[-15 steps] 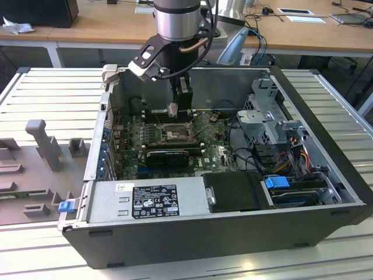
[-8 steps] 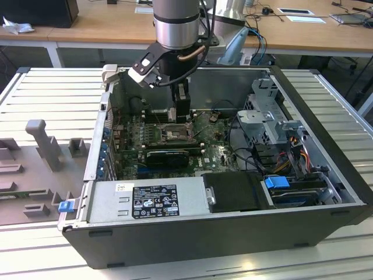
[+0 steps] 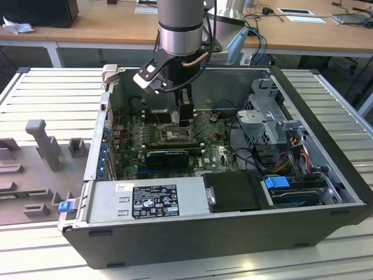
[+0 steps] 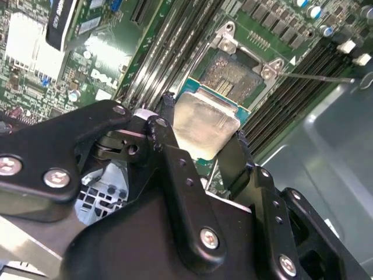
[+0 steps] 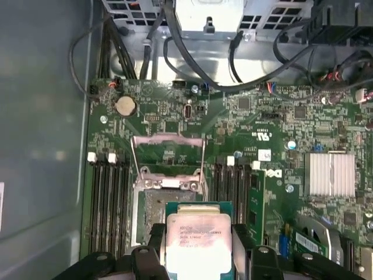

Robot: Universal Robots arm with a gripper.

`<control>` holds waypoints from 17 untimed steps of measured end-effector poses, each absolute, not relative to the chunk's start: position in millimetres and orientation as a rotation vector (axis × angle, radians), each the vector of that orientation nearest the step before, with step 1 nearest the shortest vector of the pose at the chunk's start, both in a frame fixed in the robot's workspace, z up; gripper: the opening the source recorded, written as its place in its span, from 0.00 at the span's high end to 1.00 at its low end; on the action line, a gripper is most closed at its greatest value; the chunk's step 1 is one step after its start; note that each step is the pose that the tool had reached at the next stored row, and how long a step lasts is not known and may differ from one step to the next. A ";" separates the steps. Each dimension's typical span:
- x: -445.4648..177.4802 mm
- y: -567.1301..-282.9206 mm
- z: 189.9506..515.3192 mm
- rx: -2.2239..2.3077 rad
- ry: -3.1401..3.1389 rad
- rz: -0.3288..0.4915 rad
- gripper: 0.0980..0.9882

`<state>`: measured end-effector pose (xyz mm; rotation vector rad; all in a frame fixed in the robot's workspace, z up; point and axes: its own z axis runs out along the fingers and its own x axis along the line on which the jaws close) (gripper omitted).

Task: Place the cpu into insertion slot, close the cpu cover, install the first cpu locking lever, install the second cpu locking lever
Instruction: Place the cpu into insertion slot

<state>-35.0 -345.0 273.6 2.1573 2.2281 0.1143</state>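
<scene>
Slatted metal bench [image 3: 35, 251] up front, with the open PC case [image 3: 233, 233] lying on it. Inside, the gripper [image 3: 185, 116] had its fingers pinched on opposite edges of the cpu [image 5: 198, 242], holding it flat just above the insertion slot [image 5: 160, 204], not seated. Beyond that, the cpu cover [image 5: 169, 139] stood flipped open. My worry: the chip looked a bit off-centre over the socket, so a skewed drop could bend contacts or wedge a corner.

Robotics lab or workshop. An open desktop computer case [image 3: 233, 233] lies on a ribbed metal workbench [image 3: 52, 87]. Grey fixtures [image 3: 49, 149] sit at the exterior view's left. Wooden desks [image 3: 116, 23] with papers [image 3: 306, 18] run across the top. A robot arm [image 3: 180, 26] reaches down at top centre.
</scene>
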 end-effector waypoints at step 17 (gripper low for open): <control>-47.5 -331.8 239.0 2.148 2.216 0.134 0.50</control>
